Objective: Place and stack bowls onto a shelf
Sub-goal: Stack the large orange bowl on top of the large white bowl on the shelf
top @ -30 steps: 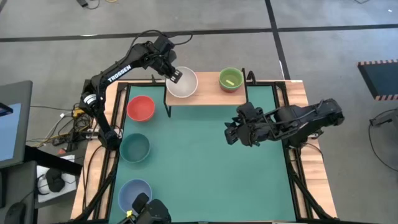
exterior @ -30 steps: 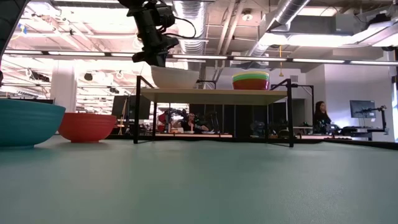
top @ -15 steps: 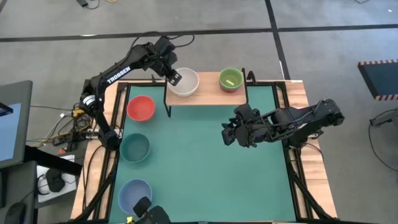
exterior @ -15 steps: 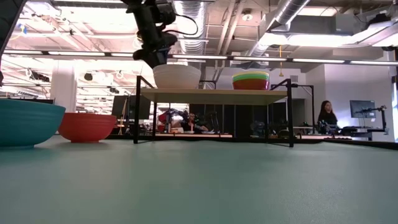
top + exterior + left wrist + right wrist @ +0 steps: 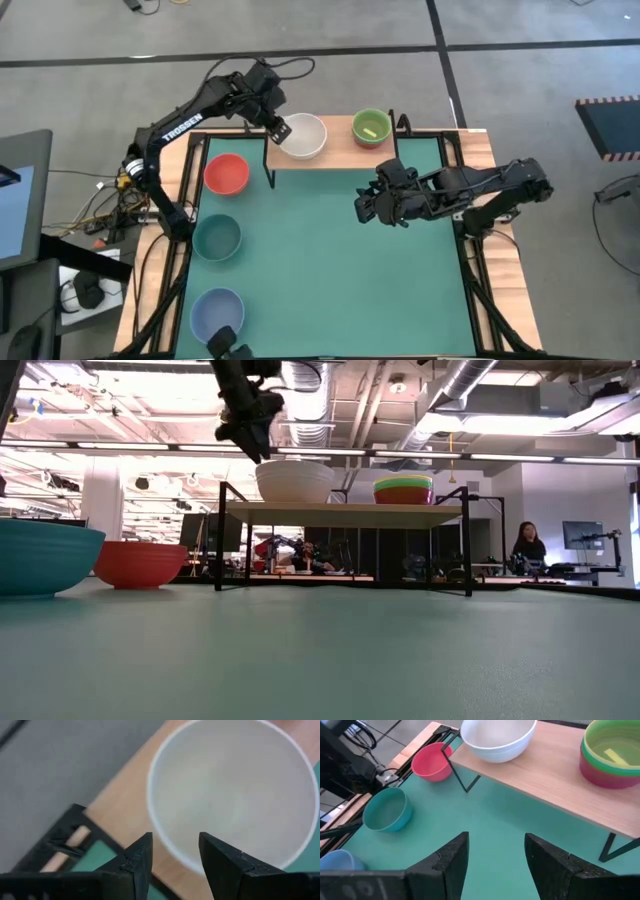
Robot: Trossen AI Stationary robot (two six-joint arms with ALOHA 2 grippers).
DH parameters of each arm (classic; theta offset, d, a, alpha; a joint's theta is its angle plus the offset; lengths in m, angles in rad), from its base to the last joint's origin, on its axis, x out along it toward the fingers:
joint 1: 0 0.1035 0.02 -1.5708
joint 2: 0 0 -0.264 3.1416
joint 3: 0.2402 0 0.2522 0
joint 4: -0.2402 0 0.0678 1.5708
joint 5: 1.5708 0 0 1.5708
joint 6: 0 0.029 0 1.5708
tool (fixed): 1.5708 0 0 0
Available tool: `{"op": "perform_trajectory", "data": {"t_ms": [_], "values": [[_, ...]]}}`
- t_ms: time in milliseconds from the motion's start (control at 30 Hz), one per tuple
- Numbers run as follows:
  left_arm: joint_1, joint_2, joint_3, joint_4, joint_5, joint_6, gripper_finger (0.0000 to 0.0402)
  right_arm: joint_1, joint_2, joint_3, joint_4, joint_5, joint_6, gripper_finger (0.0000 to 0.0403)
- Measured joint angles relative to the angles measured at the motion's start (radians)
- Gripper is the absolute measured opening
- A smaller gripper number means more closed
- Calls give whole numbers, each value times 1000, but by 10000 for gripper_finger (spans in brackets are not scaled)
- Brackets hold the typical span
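Left gripper [image 5: 277, 128] fingers apart, nothing held, sitting just off the rim of the white bowl [image 5: 303, 135] at the shelf's left end. Left wrist view: the two fingers [image 5: 139, 862] straddle the bowl's rim, not clamped on it. White bowl is upright and empty on the shelf [image 5: 335, 152], a bit back from the shelf's front edge.

Right end of shelf: stack of bowls [image 5: 372, 127], yellow-green on top, red visible under it in the low view [image 5: 403, 490]. Small pale yellow strip lies inside the top bowl [image 5: 612, 755]. Clear gap of bare wood between the stack and the white bowl.

Shelf stands at the far edge of the green mat [image 5: 330, 270], thin black legs on the mat.

Along the mat's left edge, far to near: red bowl [image 5: 226, 173], dark teal bowl [image 5: 217, 239], pale blue bowl [image 5: 217, 311] near the front left corner. All upright and look empty, well apart from each other and from the shelf.

Right gripper [image 5: 365, 209] fingers apart, empty, hovering over the mat in front of the shelf's right half, pointing toward the left side. Nothing lies between it and the shelf.

Low view: a person [image 5: 526, 550] stands in the room far behind the tabletop.
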Motion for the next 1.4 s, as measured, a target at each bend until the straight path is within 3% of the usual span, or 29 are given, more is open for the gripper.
{"op": "perform_trajectory", "data": {"t_ms": [233, 500, 900, 1400], "values": [[30, -115, 0, 16, -17, 113, 146, -8, 0, 0, -7, 0, -14, 217], [75, -240, -52, 9, -77, 33, 146, -26, 0, 0, -7, -24, -19, 217], [120, -473, -501, 181, -99, -137, 146, 5, 0, 0, 38, -35, -7, 217], [234, -532, -831, 181, -187, -319, 146, -23, 0, 0, 43, -75, 3, 217]]}}
